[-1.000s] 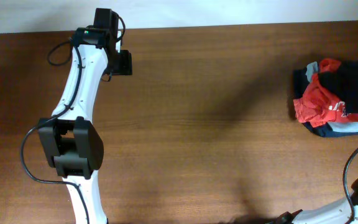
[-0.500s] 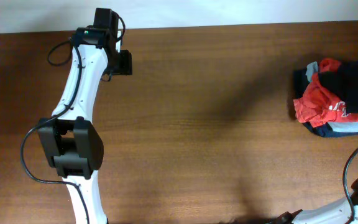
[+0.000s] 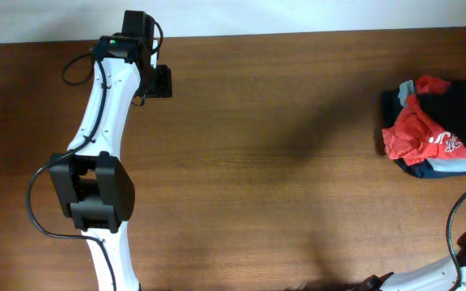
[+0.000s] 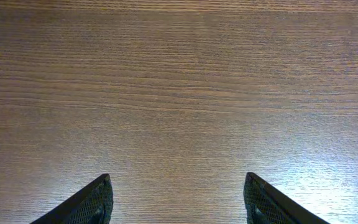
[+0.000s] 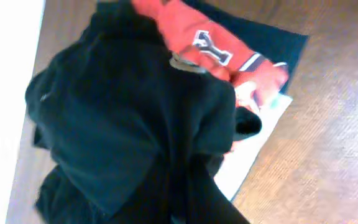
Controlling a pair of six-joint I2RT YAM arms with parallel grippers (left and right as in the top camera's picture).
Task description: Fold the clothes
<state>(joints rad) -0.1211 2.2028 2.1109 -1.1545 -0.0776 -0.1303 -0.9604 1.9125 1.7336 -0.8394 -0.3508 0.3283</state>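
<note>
Overhead, counter: brown wood grain that filled nearly the whole view.
Overhead, red shirt: lay crumpled on a heap of clothing and served as the reference landmark.
Overhead, black T-shirt: lay bunched on top of the same heap, touching the red shirt and overlapping its side farthest from the left arm.
Overhead, folded garments: grey and navy, lay beneath the red shirt with their edges showing around it.
Overhead, left gripper: was well apart from the red shirt, across the bare wood.
Overhead, right arm: a white link and black cable, seen below the red shirt and apart from it.
Left wrist, fingertips: the jaws stood apart, with only counter grain between them.
Right wrist, black T-shirt: covered most of the view and overlapped the red shirt, whose white lettering showed just beyond it.
Right wrist, right gripper: the jaws were together, clamped on a gathered ridge of the black T-shirt. The dark fingers were hard to tell from the cloth.
</note>
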